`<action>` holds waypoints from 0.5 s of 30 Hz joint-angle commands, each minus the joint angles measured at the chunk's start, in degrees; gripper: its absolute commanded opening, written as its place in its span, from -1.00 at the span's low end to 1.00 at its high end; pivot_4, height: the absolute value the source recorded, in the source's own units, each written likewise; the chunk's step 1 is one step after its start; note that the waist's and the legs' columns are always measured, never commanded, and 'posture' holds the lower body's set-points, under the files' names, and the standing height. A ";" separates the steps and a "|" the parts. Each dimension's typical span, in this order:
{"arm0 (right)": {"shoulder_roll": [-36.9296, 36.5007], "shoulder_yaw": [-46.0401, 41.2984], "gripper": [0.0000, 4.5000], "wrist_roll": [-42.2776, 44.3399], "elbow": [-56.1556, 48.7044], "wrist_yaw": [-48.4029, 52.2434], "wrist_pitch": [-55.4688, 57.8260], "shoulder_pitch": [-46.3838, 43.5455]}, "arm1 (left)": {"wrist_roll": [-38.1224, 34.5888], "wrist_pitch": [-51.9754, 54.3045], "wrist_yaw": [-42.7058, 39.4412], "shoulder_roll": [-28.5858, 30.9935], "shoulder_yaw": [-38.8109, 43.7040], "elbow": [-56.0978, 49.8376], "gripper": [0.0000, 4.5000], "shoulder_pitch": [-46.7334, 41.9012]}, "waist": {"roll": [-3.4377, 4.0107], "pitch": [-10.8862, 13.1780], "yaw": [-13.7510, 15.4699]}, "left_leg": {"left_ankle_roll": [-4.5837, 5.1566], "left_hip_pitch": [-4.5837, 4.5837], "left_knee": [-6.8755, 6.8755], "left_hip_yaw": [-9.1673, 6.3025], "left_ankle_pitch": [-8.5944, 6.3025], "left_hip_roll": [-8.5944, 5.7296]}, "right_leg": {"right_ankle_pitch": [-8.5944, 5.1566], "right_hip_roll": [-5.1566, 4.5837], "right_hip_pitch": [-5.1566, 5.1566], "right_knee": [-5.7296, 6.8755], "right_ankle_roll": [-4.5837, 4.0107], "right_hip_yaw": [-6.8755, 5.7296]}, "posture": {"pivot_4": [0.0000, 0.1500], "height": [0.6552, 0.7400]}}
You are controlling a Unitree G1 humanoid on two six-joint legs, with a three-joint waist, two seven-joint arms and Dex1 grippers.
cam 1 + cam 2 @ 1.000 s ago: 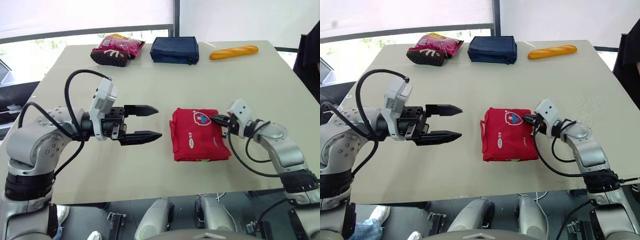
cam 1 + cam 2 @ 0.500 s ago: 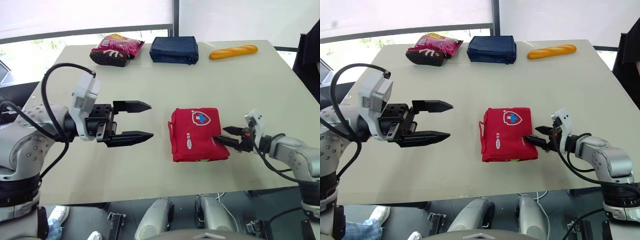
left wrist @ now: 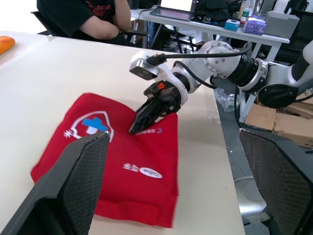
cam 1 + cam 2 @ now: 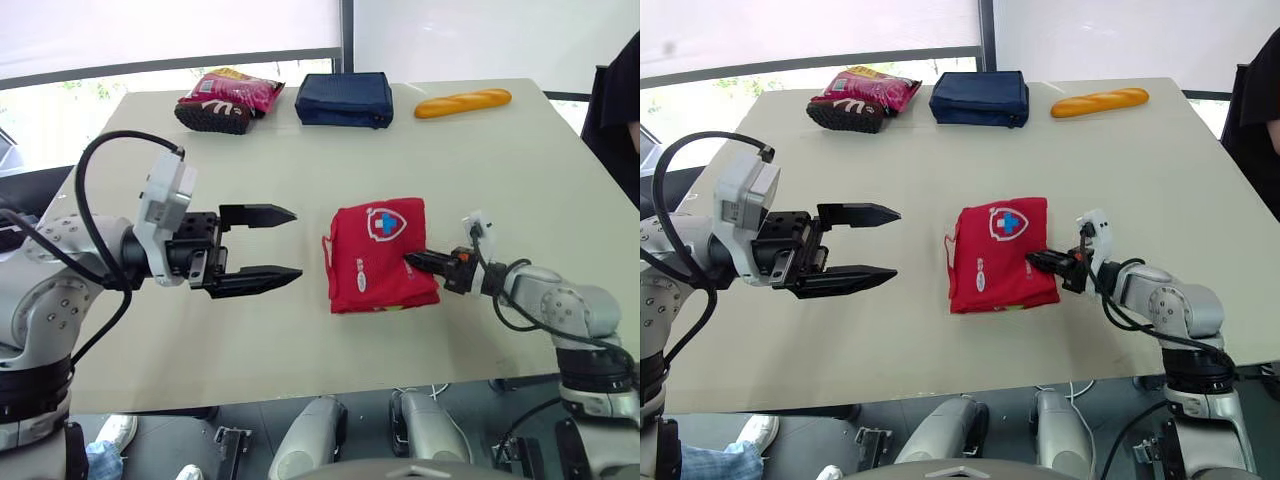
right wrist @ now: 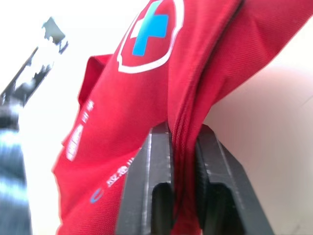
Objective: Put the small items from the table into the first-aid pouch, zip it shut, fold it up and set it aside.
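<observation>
The red first-aid pouch (image 4: 372, 257) lies folded on the table, white cross badge up, a little right of centre. My right gripper (image 4: 412, 259) reaches in from the right and is shut on the pouch's right edge. In the right wrist view its two fingers (image 5: 156, 161) pinch the red fabric (image 5: 132, 107) between them. My left gripper (image 4: 295, 243) hovers open to the left of the pouch, a short gap away and holding nothing. The left wrist view shows the pouch (image 3: 107, 147) with the right gripper (image 3: 139, 126) resting on it.
Along the far edge lie a pink snack bag (image 4: 230, 98), a navy pouch (image 4: 345, 98) and a bread roll (image 4: 463, 102). A person in dark clothes (image 4: 622, 105) sits at the right. The table's near edge (image 4: 300, 395) runs just behind both arms.
My right gripper moved from the pouch's far right corner to its right edge and shut on it. The pouch shifted slightly left and turned. My left gripper drew back to the left.
</observation>
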 commanded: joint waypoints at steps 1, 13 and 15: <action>1.57 -8.63 -0.99 -1.50 2.63 -8.41 -7.85 -3.87 | -0.32 -1.63 1.55 -0.35 0.63 -0.90 1.00 -1.82 | 0.01 0.00 0.14 | 0.00 0.00 0.00 -0.01 0.00 -0.01 | 0.00 0.00 0.00 0.00 0.00 -0.01 | 1.00 0.75; 5.82 -27.39 -0.99 -8.08 19.87 -41.55 -28.93 -13.23 | 1.46 -4.97 7.92 -6.27 -4.10 0.09 1.00 -12.32 | 0.07 0.03 -0.32 | -0.01 -0.03 -0.04 0.05 0.01 -0.05 | 0.01 -0.01 -0.08 0.06 -0.03 0.05 | 1.00 0.75; 6.17 -27.61 -0.59 -7.20 19.34 -41.95 -28.53 -12.77 | 0.87 -4.80 8.45 -6.74 -4.50 0.06 1.00 -13.62 | 0.08 0.03 -0.52 | -0.01 0.01 -0.05 0.13 0.02 -0.04 | 0.02 0.01 -0.08 0.08 -0.03 0.14 | 1.00 0.75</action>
